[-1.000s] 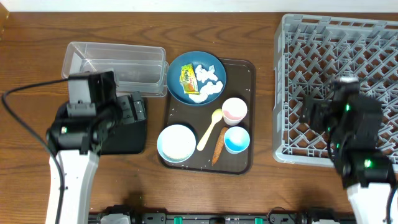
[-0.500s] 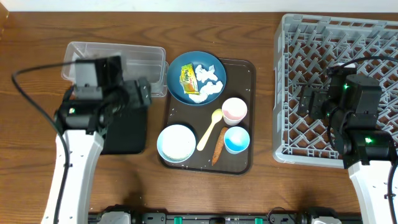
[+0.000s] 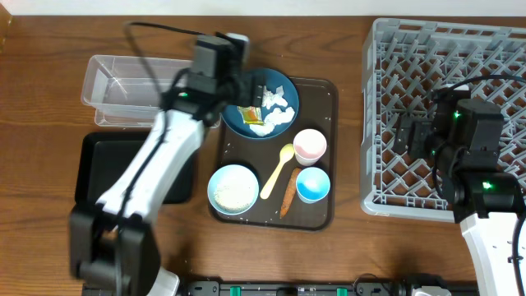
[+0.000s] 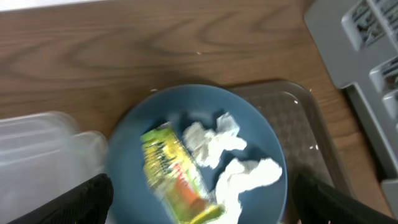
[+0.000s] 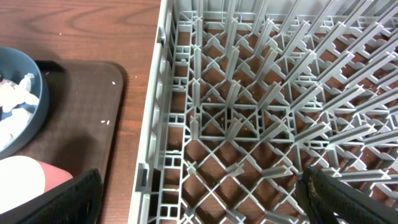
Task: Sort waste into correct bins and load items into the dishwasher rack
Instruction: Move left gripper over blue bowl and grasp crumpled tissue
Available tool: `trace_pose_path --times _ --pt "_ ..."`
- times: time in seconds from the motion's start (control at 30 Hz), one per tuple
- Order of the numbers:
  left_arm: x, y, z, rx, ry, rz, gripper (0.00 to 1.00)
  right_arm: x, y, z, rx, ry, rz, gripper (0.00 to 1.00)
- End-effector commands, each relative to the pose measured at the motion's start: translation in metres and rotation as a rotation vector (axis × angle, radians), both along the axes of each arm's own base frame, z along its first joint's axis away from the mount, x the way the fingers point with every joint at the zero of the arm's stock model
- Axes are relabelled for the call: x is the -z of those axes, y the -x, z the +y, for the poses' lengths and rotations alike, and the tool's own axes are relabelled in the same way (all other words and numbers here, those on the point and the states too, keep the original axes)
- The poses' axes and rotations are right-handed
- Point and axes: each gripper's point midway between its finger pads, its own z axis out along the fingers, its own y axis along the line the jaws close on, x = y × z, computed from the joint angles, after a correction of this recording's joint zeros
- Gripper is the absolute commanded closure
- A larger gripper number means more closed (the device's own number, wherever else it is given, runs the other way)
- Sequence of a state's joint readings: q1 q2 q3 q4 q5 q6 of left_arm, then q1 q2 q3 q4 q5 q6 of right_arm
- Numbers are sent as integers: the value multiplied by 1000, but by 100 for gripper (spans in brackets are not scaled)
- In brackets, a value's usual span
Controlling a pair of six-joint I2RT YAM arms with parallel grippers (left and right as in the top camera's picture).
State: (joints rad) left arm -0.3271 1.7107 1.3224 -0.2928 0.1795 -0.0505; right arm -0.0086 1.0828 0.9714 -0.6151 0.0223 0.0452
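The dark blue plate (image 3: 279,85) holds the yellow-green wrapper (image 3: 248,103) and white tissue pieces (image 3: 277,113). My left gripper (image 3: 246,92) hovers open over the plate's left part, and in the left wrist view (image 4: 205,214) the wrapper (image 4: 177,174) and tissue (image 4: 233,155) lie between its fingers, untouched. The pink-inside cup (image 3: 310,146), blue cup (image 3: 313,184), pale bowl (image 3: 233,189), yellow spoon (image 3: 278,170) and orange-brown stick (image 3: 289,194) sit on the brown tray. My right gripper (image 3: 408,136) is open and empty over the grey rack (image 3: 448,49), also seen in the right wrist view (image 5: 208,211).
The brown serving tray (image 3: 325,90) carries small white specks. The clear tub (image 3: 140,90) stands at the back left and the black tray (image 3: 115,168) lies in front of it. The rack (image 5: 249,112) is full of upright pegs.
My left arm has swung from above the black tray to the right and back, over the blue plate. The right gripper shifted slightly over the rack, then held still.
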Motion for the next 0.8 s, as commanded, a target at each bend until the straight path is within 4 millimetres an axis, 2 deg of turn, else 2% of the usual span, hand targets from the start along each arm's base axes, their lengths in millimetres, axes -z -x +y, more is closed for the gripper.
trace_pose_path --times 0.0,0.13,0.33,0.47,0.63,0.73,0.77 --pt "26 -10 -18 33 -27 10 7 -11 -2 3 -7 -8 -26 1" --pt "57 -18 -34 57 -34 27 11 -11 -2 3 -7 -8 -22 1" --pt "99 -20 -36 59 -56 87 16 -10 -1 3 -7 -8 -21 1" --pt "115 -20 -35 59 -66 114 17 -10 -1 3 -7 -8 -22 1" --pt "117 -21 -36 59 -65 110 32 -10 -1 3 -7 -8 -21 1" --pt "116 -22 -36 59 -64 106 50 -11 -1 3 -7 -8 -22 1" --pt "116 -22 -36 59 -64 107 53 -10 -1 3 -7 -8 -22 1"
